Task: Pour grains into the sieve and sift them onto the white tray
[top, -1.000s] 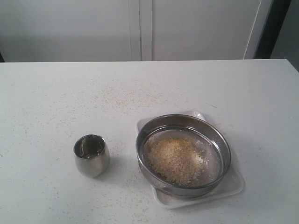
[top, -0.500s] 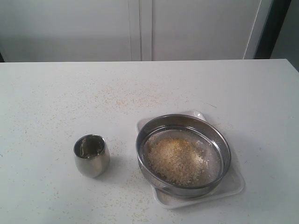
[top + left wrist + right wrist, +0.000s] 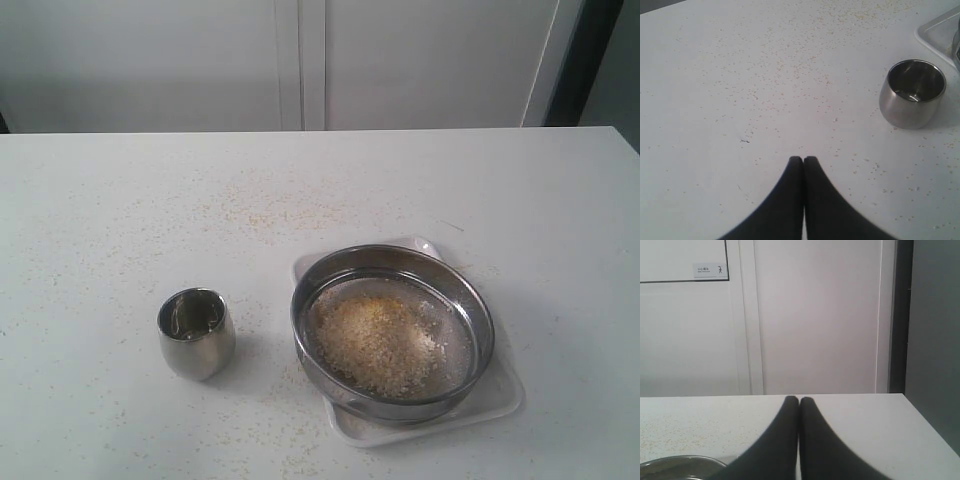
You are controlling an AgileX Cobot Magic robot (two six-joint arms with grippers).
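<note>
Both pairs of jaws are pressed together, pinching nothing. The left gripper (image 3: 803, 159) hangs over the crumb-strewn table (image 3: 100, 200), with one steel cup (image 3: 912, 94) ahead of its tips, off to a side and well apart. One sieve (image 3: 392, 260) carries a single heap of grains (image 3: 375, 345) on one white tray (image 3: 500, 395). The sieve's rim peeks in beside the right gripper (image 3: 799, 399).

White table (image 3: 120, 190), pale panelled wall (image 3: 420, 60)

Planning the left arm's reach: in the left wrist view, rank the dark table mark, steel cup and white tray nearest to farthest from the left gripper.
1. Dark mark: on the table, closest to the left gripper.
2. Steel cup: upright, farther off.
3. White tray: beyond the cup, corner only.
</note>
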